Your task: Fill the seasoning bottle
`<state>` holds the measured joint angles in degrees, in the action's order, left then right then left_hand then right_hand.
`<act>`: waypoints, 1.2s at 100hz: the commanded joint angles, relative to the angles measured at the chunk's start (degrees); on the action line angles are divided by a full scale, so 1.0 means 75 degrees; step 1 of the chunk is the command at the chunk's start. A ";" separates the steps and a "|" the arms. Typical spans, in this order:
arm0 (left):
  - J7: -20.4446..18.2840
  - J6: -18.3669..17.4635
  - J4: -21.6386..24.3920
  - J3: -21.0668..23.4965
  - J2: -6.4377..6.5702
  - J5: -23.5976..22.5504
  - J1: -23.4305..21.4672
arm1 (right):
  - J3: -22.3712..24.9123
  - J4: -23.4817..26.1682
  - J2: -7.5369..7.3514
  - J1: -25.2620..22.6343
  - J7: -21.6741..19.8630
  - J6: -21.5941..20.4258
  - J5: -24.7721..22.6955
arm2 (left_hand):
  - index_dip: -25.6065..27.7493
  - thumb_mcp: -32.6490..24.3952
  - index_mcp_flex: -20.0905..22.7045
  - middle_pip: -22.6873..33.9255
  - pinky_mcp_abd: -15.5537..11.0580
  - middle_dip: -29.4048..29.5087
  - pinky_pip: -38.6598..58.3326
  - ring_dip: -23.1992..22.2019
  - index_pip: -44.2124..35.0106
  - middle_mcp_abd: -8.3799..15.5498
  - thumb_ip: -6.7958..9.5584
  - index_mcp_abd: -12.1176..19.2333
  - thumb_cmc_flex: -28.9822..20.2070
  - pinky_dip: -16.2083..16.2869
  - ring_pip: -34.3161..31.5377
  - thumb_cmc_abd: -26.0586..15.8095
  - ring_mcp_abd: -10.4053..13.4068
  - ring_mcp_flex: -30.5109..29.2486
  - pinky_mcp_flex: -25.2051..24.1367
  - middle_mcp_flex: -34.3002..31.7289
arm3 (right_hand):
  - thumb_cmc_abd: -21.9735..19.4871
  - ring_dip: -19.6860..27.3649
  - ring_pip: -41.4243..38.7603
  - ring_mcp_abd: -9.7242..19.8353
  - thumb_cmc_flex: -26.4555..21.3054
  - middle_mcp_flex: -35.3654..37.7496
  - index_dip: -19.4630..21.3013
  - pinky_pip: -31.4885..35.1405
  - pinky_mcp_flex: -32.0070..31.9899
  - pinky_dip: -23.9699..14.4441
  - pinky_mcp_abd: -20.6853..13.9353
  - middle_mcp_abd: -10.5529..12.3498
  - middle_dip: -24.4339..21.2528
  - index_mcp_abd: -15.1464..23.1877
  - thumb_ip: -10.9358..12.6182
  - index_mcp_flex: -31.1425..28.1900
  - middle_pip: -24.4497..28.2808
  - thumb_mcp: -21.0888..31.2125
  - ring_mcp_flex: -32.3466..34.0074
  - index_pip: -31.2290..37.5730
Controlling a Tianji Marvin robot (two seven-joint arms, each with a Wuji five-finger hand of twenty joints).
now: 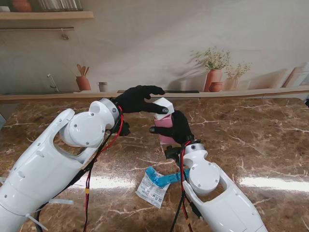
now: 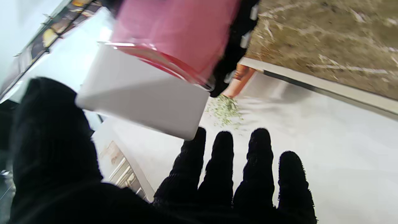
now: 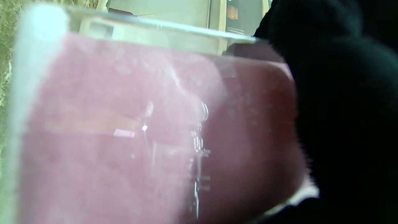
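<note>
Between both hands' fingers, seasoning bottle (image 1: pixel 164 126): right hand (image 1: pixel 179 126) gripping body, left hand (image 1: pixel 137 99) open around lid.

Both robot hands, left robot hand (image 1: pixel 137 99) and right robot hand (image 1: pixel 178 126), wear black knit cloth gloves, matt and a bit fuzzy. The arm shells (image 1: pixel 43 164) look like glossy white plastic. The seasoning bottle (image 1: pixel 164 126) is clear and shiny, glass or plastic I can't tell, pink inside, with a smooth matt white lid (image 1: pixel 164 105). The surface (image 1: pixel 260 140) is polished brown marble-look, quite reflective. The packet (image 1: pixel 153 187) looks like crinkly glossy plastic film.
</note>
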<state>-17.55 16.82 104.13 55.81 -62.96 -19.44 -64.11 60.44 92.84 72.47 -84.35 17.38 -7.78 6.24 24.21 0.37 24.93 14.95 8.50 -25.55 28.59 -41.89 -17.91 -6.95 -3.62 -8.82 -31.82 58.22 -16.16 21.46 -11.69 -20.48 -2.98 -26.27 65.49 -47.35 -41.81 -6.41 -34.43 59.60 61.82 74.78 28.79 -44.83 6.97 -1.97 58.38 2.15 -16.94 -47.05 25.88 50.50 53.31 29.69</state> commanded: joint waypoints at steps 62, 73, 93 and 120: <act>-0.1518 -0.0873 -0.0041 0.0353 0.0295 0.1099 0.0194 | -0.0008 0.0115 0.0051 -0.0017 -0.0042 0.0192 0.0027 | -0.2126 -0.7615 -0.0816 -0.0730 -0.0545 0.0803 -0.2536 0.1055 0.1274 0.0858 0.0008 0.2726 -0.1691 -0.2040 0.1122 0.0917 0.0621 0.1998 -0.0217 0.2080 | -0.4664 -0.0936 -0.3362 0.0881 -0.1965 0.0715 0.0715 0.1643 0.0545 -0.0684 -0.0149 0.1206 0.0602 0.2236 0.0390 -0.1570 0.2148 0.1952 0.0575 0.3159; -0.1061 -0.0717 0.0018 0.0406 0.0196 0.0972 0.0008 | -0.0013 0.0113 0.0053 -0.0015 -0.0030 0.0225 0.0000 | -0.1767 -0.3513 -0.1084 -0.0779 -0.0394 0.0753 -0.2260 0.0990 0.1407 0.0641 0.0161 0.1873 -0.0364 -0.1913 0.1070 0.0736 0.0390 0.1929 -0.0313 0.2029 | -0.4663 -0.0936 -0.3361 0.0878 -0.1967 0.0714 0.0713 0.1643 0.0545 -0.0684 -0.0149 0.1205 0.0603 0.2230 0.0390 -0.1572 0.2148 0.1952 0.0568 0.3162; -0.0691 0.0407 0.0323 0.0212 0.0124 0.0466 -0.0024 | -0.0026 0.0088 0.0057 0.0017 0.0001 0.0265 -0.0082 | -0.0987 -0.0017 -0.0042 -0.0425 -0.0278 0.0281 -0.1749 0.0239 0.1188 -0.0557 0.0368 -0.0733 -0.0052 -0.0433 0.0366 -0.0481 -0.0222 0.1105 -0.0480 0.0695 | -0.4664 -0.0938 -0.3361 0.0872 -0.1967 0.0711 0.0711 0.1643 0.0545 -0.0684 -0.0149 0.1200 0.0605 0.2233 0.0389 -0.1571 0.2148 0.1951 0.0566 0.3166; -0.0566 0.1388 0.0380 -0.0312 0.0084 0.0034 0.0281 | -0.0115 0.0000 0.0033 0.0081 -0.0038 0.0281 -0.0359 | 0.1408 0.0101 0.0324 0.0650 0.0029 -0.1263 -0.1220 -0.1409 -0.0934 -0.0507 0.0319 -0.0150 0.0535 0.0880 -0.0599 -0.0993 -0.0559 -0.0184 -0.0468 -0.0736 | -0.4654 -0.0937 -0.3359 0.0859 -0.1971 0.0707 0.0707 0.1643 0.0545 -0.0684 -0.0149 0.1186 0.0608 0.2239 0.0388 -0.1593 0.2150 0.1960 0.0557 0.3180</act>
<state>-21.72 28.02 107.07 54.19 -61.87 -17.30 -62.65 59.71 92.60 72.47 -83.92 17.87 -5.82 3.74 32.56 -0.30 26.29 18.37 8.05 -33.24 17.66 -50.83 -22.23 -11.01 -2.87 -12.15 -30.29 62.05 -18.64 16.10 -14.55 -19.59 -5.83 -29.72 65.40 -47.37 -42.49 -6.74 -34.49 59.60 61.83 75.40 28.79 -45.52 7.22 -2.52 58.39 1.10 -16.94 -47.10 26.03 50.50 53.30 29.69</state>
